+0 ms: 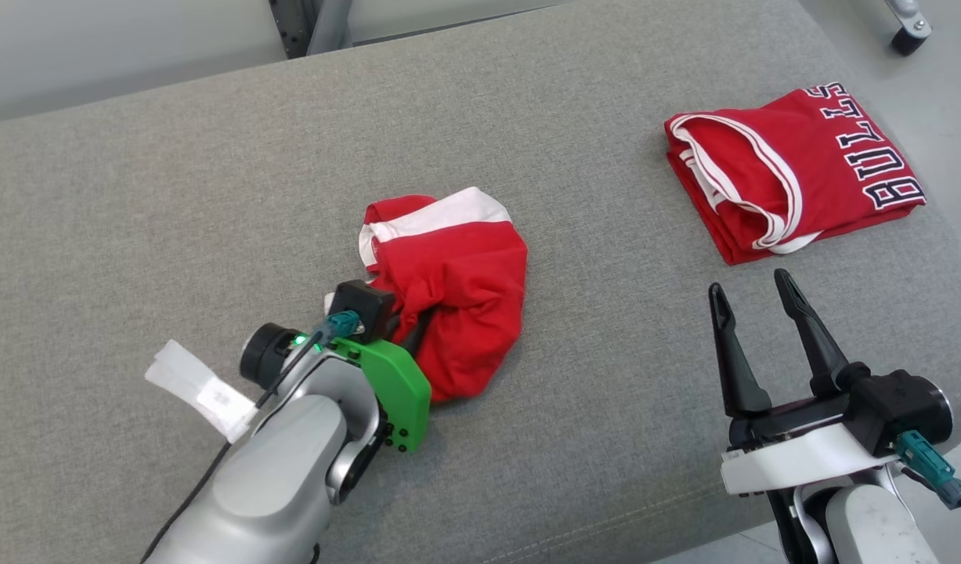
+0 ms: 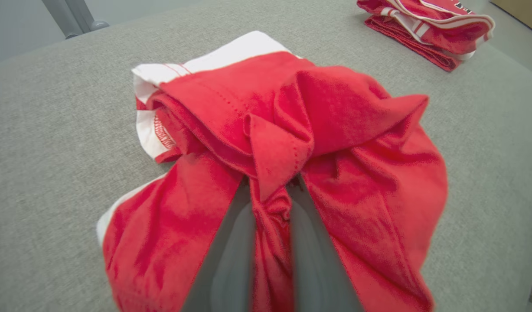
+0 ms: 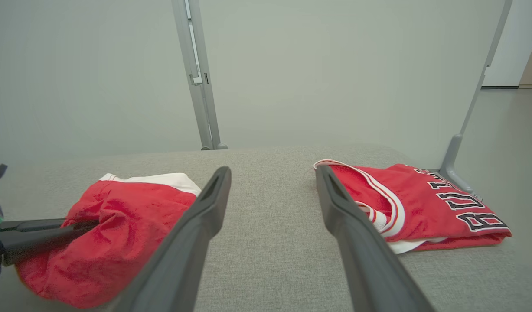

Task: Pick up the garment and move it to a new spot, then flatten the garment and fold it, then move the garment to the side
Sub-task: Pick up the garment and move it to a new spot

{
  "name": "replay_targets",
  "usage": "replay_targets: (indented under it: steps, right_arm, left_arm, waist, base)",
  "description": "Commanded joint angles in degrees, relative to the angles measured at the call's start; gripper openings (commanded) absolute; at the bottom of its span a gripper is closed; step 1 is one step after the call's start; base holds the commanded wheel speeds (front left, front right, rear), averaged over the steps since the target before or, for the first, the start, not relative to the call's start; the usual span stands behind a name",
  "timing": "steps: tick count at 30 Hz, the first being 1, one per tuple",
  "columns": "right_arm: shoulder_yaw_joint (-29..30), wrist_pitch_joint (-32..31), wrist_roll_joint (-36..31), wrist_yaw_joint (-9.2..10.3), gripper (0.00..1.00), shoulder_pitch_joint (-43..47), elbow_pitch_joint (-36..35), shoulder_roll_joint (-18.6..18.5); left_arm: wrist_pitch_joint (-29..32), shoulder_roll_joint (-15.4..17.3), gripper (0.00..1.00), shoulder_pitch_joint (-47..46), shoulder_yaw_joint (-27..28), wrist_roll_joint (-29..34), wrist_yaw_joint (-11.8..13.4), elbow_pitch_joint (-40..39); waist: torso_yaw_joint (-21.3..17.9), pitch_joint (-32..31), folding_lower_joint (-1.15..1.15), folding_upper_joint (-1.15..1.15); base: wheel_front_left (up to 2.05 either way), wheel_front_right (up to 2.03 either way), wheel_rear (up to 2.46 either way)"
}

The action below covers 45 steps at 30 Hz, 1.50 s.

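Left gripper point(image 2: 272, 195) sits closest, its two dark fingers nearly closed, pinching a fold of the crumpled red-and-white garment point(image 1: 457, 274); the grey fabric surface point(image 1: 175, 204) carries everything; the garment lies bunched about midway along it, nearer the front edge; a folded red jersey point(image 1: 793, 180) rests by the right edge, well apart; the right gripper point(image 1: 750, 286) hovers at the front right corner, jaws spread wide, holding nothing; a small white tag point(image 1: 202, 388) shows beside the left wrist.
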State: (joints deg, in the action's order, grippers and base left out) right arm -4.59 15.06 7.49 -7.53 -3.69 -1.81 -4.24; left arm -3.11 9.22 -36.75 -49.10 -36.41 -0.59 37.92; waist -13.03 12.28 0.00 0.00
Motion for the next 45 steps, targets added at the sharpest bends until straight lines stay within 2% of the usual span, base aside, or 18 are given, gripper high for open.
replay_targets:
  steps: [1, 6, 11, 12, 13, 14, 19, 23, 28, 31, 34, 38, 39, 40, 45]
  right_arm:
    - [0.35, 0.16, 0.06, 0.08, 1.0, 0.84, -0.04, 0.14]
    - [0.34, 0.16, -0.29, 0.08, 1.0, 0.93, 0.23, -0.34]
    - [-0.01, 0.16, -0.42, 0.08, 1.0, 0.75, 0.43, -1.06]
    - [0.05, 0.16, -0.46, 0.08, 1.0, 0.78, 0.5, -1.15]
    - [0.05, 0.16, -0.46, 0.08, 1.0, 0.78, 0.5, -1.15]
    - [0.06, 0.16, -0.51, 0.08, 1.0, 0.9, 0.58, -1.3]
    - [0.11, 0.17, -0.51, 0.08, 1.0, 2.59, 1.14, -2.04]
    - [1.62, 0.16, -0.21, 0.08, 1.0, 4.52, 0.8, -2.93]
    - [4.94, 0.16, -0.32, 0.08, 1.0, 8.12, 0.69, -3.87]
    - [7.03, 0.17, -0.53, 0.08, 1.0, 10.33, 1.2, -4.25]
    - [8.78, 0.17, -0.81, 0.08, 1.0, 11.86, 2.48, -4.09]
    - [10.51, 0.16, -1.1, 0.08, 1.0, 12.86, 5.25, -3.51]
    - [10.85, 0.17, -1.19, 0.08, 1.0, 13.08, 5.96, -3.22]
    - [11.52, 0.17, -1.36, 0.08, 1.0, 13.23, 6.88, -2.81]
    - [12.77, 0.17, -1.87, 0.08, 1.0, 13.04, 8.31, -1.77]
  left_arm:
    - [-0.39, 1.44, 0.0, 0.06, 0.6, 0.02, 0.87, 0.58]
    - [0.25, 3.35, 0.0, 2.15, 0.53, -0.22, 2.1, 0.57]
    - [-0.02, 2.36, 0.0, 3.99, 0.75, -1.29, 3.24, 0.23]
    - [-0.13, 1.97, 0.46, 4.4, 0.79, -1.52, 3.44, 0.33]
    - [-0.13, 1.97, 0.46, 4.4, 0.79, -1.52, 3.44, 0.33]
    - [-0.45, 1.61, 1.0, 4.91, 0.92, -1.87, 3.6, 0.35]
    - [-6.97, 1.55, 1.0, 9.24, 4.95, -4.79, 5.98, -2.78]
    - [-10.75, 4.46, 1.0, 15.78, 8.66, -5.52, 9.2, -9.65]
    - [-12.05, 8.56, 1.0, 25.3, 13.0, -3.63, 13.21, -19.31]
    - [-12.06, 9.19, 1.0, 30.7, 16.71, -1.09, 14.38, -23.9]
    - [-12.07, 8.91, 1.0, 35.39, 21.43, 2.29, 13.78, -25.96]
    - [-12.05, 7.02, 1.0, 39.75, 27.7, 7.78, 10.6, -26.5]
    - [-12.05, 6.05, 1.0, 40.7, 29.36, 8.71, 9.45, -26.79]
    - [-12.06, 4.57, 1.0, 42.25, 32.07, 11.12, 6.97, -27.0]
    - [-12.05, 0.77, 1.0, 44.42, 38.12, 15.71, 2.45, -25.81]
  waist:
    - [0.07, -1.02, 0.0, 0.0]
    - [2.51, -1.88, 0.0, 0.0]
    - [5.08, -2.57, 0.0, 0.0]
    - [5.56, -2.79, 0.0, 0.0]
    - [5.56, -2.79, 0.0, 0.0]
    - [6.0, -3.09, 0.0, 0.0]
    - [7.5, -6.36, 0.0, 0.0]
    - [9.13, -9.28, 0.0, 0.0]
    - [12.82, -12.49, 0.0, 0.0]
    - [15.27, -13.35, 0.0, 0.0]
    - [17.05, -13.67, 0.0, 0.0]
    - [18.29, -13.81, 0.0, 0.0]
    - [18.45, -13.81, 0.0, 0.0]
    - [18.69, -13.79, 0.0, 0.0]
    - [18.33, -13.63, 0.0, 0.0]
  base:
    - [0.0, 0.0, 0.0]
    - [0.0, 0.0, 0.0]
    - [0.0, 0.0, 0.0]
    - [0.0, 0.0, 0.0]
    - [0.0, 0.0, 0.0]
    - [0.0, 0.0, 0.0]
    - [0.0, 0.0, 0.0]
    - [0.0, 0.0, 0.0]
    - [0.0, 0.0, 0.0]
    - [0.0, 0.0, 0.0]
    - [0.0, 0.0, 0.0]
    - [0.0, 0.0, 0.0]
    - [0.0, 0.0, 0.0]
    - [0.0, 0.0, 0.0]
    - [0.0, 0.0, 0.0]
